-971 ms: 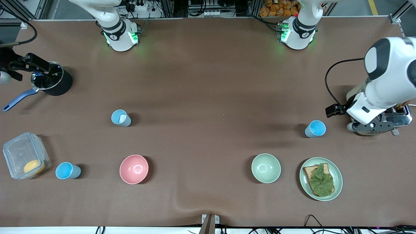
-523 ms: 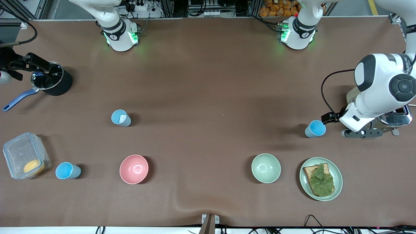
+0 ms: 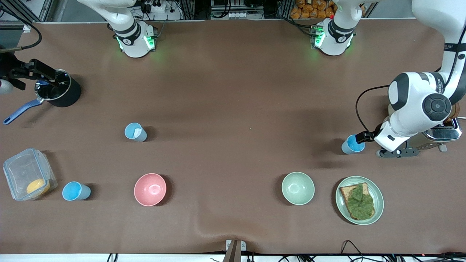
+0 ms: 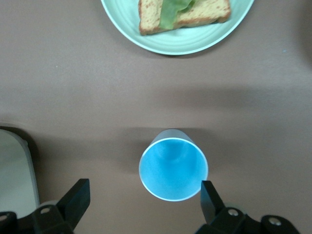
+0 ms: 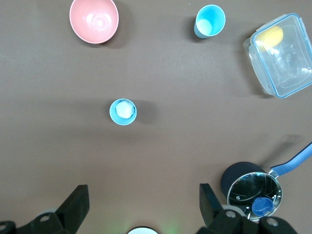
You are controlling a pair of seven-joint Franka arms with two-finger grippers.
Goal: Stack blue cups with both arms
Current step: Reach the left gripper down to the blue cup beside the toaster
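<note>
Hanging low near the toaster [image 3: 442, 133], the left gripper [image 4: 144, 199] was spread open above a blue cup [image 3: 352, 144], not yet centred over it; the left wrist view showed that offset, and the plate of toast [image 4: 178, 22] close by. The right gripper [image 5: 142, 203] waited open, high over the pot [image 5: 249, 190]. Its camera looked down on the cup with the white patch [image 5: 123, 111] and a third cup [image 5: 209, 21] beside the plastic box [image 5: 282, 54].
</note>
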